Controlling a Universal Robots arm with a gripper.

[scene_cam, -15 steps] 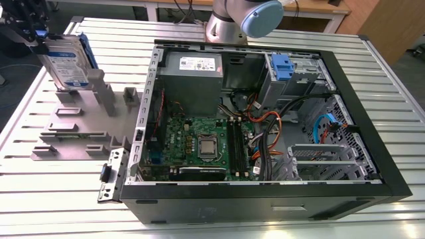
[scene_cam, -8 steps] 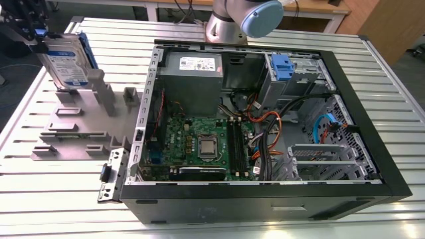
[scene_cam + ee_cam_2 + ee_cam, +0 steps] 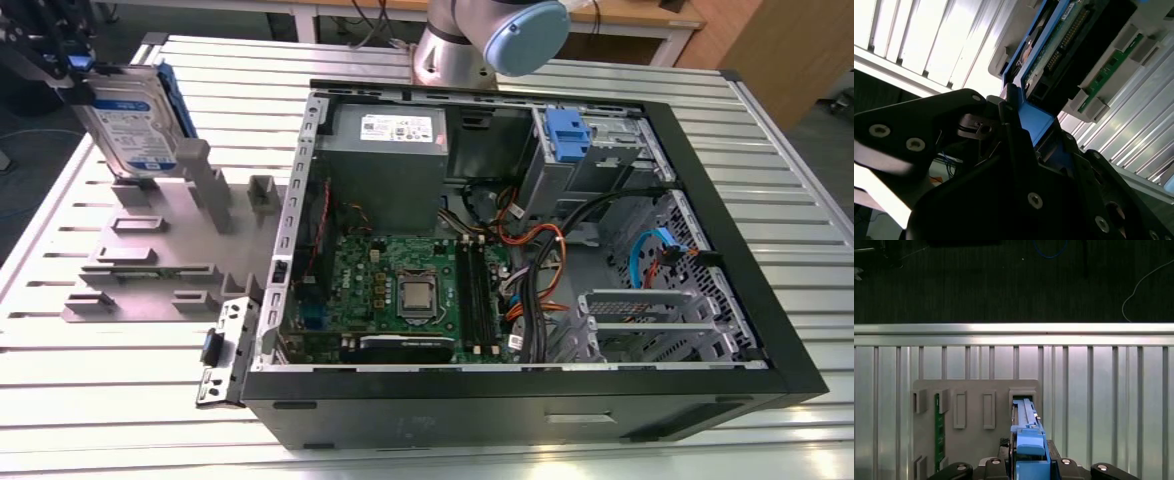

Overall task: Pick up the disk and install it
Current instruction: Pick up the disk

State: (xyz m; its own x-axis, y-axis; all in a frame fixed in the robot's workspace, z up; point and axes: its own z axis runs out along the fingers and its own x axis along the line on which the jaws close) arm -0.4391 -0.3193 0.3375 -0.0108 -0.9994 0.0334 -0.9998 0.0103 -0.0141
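The disk [image 3: 134, 120], a silver drive with a white-and-blue label in a blue caddy, stands upright at the exterior view's far left. Its lower end is at a slot of the grey holder fixture [image 3: 147, 265]; I cannot tell whether it has cleared the slot. My gripper [image 3: 60, 65] is shut on the disk's upper end. In the second wrist view the black fingers [image 3: 1004, 150] clamp the blue caddy [image 3: 1036, 125], with the drive's green circuit board [image 3: 1064, 37] beyond. The first wrist view looks along the caddy's edge [image 3: 1026, 435] down to the fixture [image 3: 974, 440].
The open black computer case [image 3: 534, 400] lies on the slatted metal table [image 3: 107, 400], to the exterior view's right of the fixture. Inside it are a grey power supply [image 3: 387, 160], the motherboard [image 3: 400, 290], cables and a drive bay with a blue caddy [image 3: 567, 135]. A green memory stick [image 3: 939, 432] stands in the fixture.
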